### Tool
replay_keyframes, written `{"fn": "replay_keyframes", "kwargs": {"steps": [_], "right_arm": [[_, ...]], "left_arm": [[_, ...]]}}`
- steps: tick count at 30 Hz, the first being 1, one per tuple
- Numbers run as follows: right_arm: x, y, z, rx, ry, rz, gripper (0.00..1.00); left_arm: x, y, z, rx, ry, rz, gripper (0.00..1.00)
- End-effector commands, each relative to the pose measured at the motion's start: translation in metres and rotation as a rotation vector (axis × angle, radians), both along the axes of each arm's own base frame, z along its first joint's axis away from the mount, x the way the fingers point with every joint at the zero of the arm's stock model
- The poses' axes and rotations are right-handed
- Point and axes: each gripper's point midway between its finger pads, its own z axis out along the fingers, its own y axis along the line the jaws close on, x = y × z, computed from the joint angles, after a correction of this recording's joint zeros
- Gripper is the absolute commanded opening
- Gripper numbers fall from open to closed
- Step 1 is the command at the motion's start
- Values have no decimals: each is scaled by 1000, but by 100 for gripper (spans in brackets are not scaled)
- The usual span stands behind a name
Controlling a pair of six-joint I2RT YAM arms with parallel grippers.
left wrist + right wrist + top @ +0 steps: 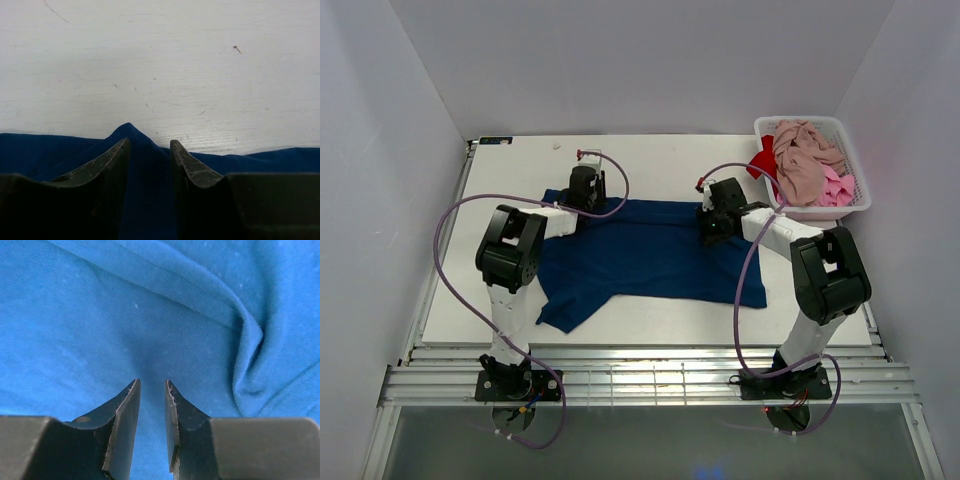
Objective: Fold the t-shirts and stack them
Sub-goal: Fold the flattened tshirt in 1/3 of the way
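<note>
**Both grippers at the far edge of the navy tee**

Nearest my bases, the navy t-shirt [650,255] trails a sleeve [565,308] off its near-left corner; from there it spreads across the table [660,160], its long axis running left to right; the body of the cloth lies toward me from both grippers, so I judge that any fold must bring the far edge back over it toward my bases. My left gripper [149,144] sits on that far hem at the left end; its fingers stand apart, and a small peak of hem rises between them, not clamped as far as I can see; bare table begins just beyond. My right gripper [152,382] hangs a little in from the hem near the right end, over flat cloth with a crease just to its right; its fingers are narrowly parted and pinch nothing; I judge it has the farther reach to the edge. Beyond, at the far right corner, the white basket [825,211] holds the pink-beige tee [805,160], the bright pink tee [838,188] and the red tee [763,160] in a heap; it is near my right gripper and well apart from my left.
</note>
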Motion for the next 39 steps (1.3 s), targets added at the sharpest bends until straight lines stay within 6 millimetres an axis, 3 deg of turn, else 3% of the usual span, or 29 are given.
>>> {"fn": "replay_keyframes", "kwargs": {"steps": [1, 20, 30, 34, 37, 39], "right_arm": [[4, 5, -7, 1, 2, 13, 32], [3, 6, -30, -15, 49, 23, 32], [1, 4, -35, -27, 62, 23, 32], [1, 6, -37, -23, 66, 22, 32], [1, 6, -37, -18, 65, 20, 32], [0, 6, -38, -18, 69, 17, 32]], "left_arm": [[14, -1, 11, 18, -48, 10, 48], [31, 9, 14, 68, -93, 74, 48], [30, 11, -12, 81, -39, 82, 47], [28, 13, -9, 77, -43, 97, 40], [29, 15, -5, 84, -52, 105, 27], [30, 16, -1, 81, -60, 113, 8]]}}
